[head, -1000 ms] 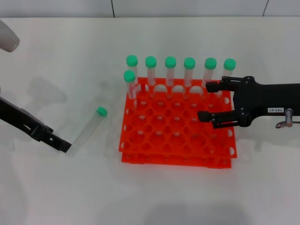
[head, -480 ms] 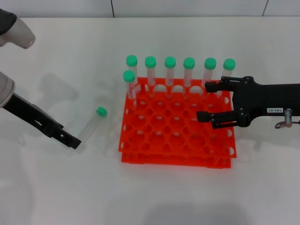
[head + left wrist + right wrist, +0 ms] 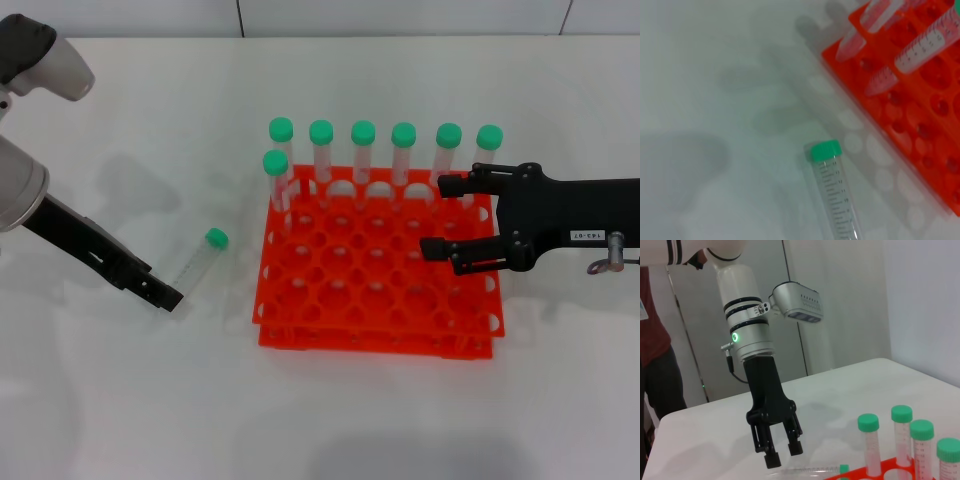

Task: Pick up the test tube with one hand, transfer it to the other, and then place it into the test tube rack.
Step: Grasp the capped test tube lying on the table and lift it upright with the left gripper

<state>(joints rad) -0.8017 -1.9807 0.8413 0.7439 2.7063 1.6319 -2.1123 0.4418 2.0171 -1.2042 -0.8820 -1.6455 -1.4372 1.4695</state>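
Note:
The test tube (image 3: 198, 262), clear with a green cap, lies on the white table left of the orange-red rack (image 3: 380, 300). It also shows in the left wrist view (image 3: 836, 200) and the right wrist view (image 3: 810, 471). My left gripper (image 3: 166, 297), on the green-ringed arm, is open at the tube's capless end; in the right wrist view the left gripper (image 3: 783, 453) hangs just above the tube. My right gripper (image 3: 440, 216), with the white label, is open and empty over the rack's right side.
Several identical green-capped tubes (image 3: 363, 150) stand upright along the rack's back row, with one in the second row at the left (image 3: 277, 180). A person in a dark red shirt (image 3: 652, 340) stands behind the table in the right wrist view.
My left arm has moved right, bringing its gripper closer to the lying tube. The tube and my right arm have not moved.

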